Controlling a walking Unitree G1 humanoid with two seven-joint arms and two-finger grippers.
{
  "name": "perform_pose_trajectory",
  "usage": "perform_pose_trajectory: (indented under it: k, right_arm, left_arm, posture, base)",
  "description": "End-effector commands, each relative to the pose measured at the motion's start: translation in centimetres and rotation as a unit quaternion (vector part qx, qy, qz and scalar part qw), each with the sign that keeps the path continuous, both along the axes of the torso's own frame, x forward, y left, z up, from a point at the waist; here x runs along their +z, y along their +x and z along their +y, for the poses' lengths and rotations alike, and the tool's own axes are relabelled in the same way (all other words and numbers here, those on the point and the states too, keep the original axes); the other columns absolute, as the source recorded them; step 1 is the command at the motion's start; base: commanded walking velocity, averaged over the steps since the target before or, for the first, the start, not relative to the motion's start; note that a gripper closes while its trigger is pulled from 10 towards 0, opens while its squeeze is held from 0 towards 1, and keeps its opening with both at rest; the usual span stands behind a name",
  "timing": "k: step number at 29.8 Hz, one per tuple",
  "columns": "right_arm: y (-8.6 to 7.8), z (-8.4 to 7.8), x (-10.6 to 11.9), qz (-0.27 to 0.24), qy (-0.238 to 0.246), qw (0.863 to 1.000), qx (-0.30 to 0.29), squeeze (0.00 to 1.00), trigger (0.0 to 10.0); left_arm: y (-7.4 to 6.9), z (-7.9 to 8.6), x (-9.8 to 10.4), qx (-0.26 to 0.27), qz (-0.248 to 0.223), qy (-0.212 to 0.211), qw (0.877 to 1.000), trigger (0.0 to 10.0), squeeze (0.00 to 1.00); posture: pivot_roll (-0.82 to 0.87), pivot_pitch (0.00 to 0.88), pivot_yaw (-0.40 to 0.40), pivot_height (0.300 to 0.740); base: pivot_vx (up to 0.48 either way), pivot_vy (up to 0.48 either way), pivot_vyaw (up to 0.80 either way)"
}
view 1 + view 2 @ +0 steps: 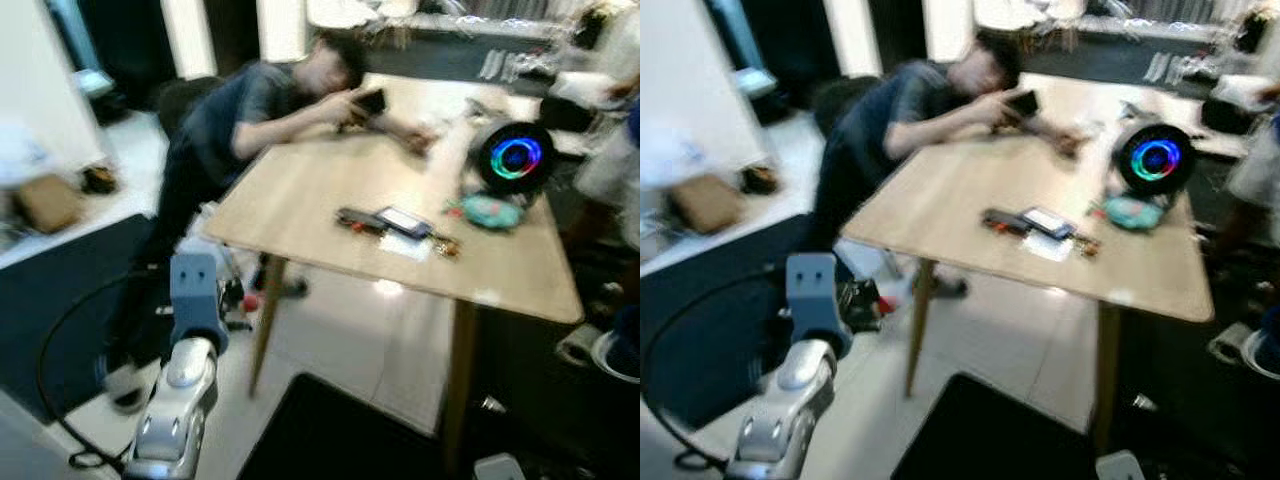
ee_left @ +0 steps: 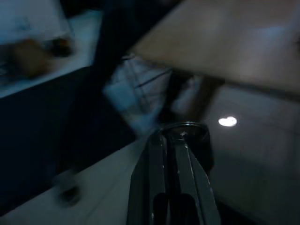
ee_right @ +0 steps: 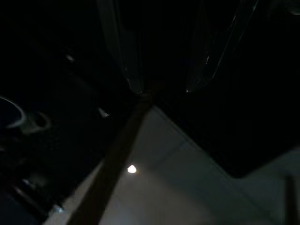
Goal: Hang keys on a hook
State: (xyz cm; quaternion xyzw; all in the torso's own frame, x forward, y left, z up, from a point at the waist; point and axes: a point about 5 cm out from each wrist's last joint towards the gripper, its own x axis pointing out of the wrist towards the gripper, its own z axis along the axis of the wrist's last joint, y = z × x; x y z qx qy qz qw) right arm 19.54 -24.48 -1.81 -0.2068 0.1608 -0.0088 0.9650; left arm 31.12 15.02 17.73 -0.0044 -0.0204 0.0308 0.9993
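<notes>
The head views are blurred. On the light wooden table (image 1: 300, 200) lies a dark bunch of small items with red bits (image 1: 360, 220), possibly the keys; the blur hides detail. My left arm (image 1: 185, 390) is raised at the lower left, close to the table's near corner. In the left wrist view my left gripper (image 2: 174, 133) has its fingers pressed together with a dark object at their tips. The right wrist view is very dark; my right gripper (image 3: 163, 89) shows two fingers standing apart over the floor and a table leg (image 3: 112, 164).
A person (image 1: 260, 110) leans over the table's far left side. A phone (image 1: 403, 221), a teal object (image 1: 490, 211) and a round speaker with a glowing ring (image 1: 513, 155) lie on the table. A dark mat (image 1: 330, 430) covers the floor below; another lies at the left.
</notes>
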Motion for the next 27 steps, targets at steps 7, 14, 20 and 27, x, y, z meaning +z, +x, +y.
perform_pose_trajectory:
  k: [7,14,20,27]
  right_arm:
    - [-1.2,-0.12,-0.83,0.024,-0.002,1.0,-0.004,0.0,10.0]
    - [-1.1,0.05,-0.8,0.021,0.004,1.0,-0.005,0.0,10.0]
    - [-0.98,0.16,-0.74,0.018,0.007,1.0,-0.005,0.0,10.0]
    - [-0.92,0.26,-0.7,0.015,0.011,1.0,-0.006,0.0,10.0]
  left_arm:
    - [-0.05,-0.16,0.09,-0.003,-0.005,0.009,1.0,10.0,0.0]
    - [-0.07,-0.09,0.16,-0.004,-0.007,0.011,1.0,10.0,0.0]
    - [-0.05,-0.06,0.21,-0.005,-0.008,0.013,1.0,10.0,0.0]
    - [-0.03,-0.02,0.24,-0.004,-0.009,0.015,1.0,10.0,0.0]
  posture:
    - [-0.02,0.155,0.013,0.74]
    - [-0.02,0.152,0.015,0.74]
    - [-0.02,0.151,0.017,0.74]
    - [-0.01,0.154,0.018,0.74]
  base:
    - [-0.461,0.0,0.48]
    - [-0.148,0.0,0.0]
    - [0.0,0.0,0.0]
    - [0.0,0.0,0.0]
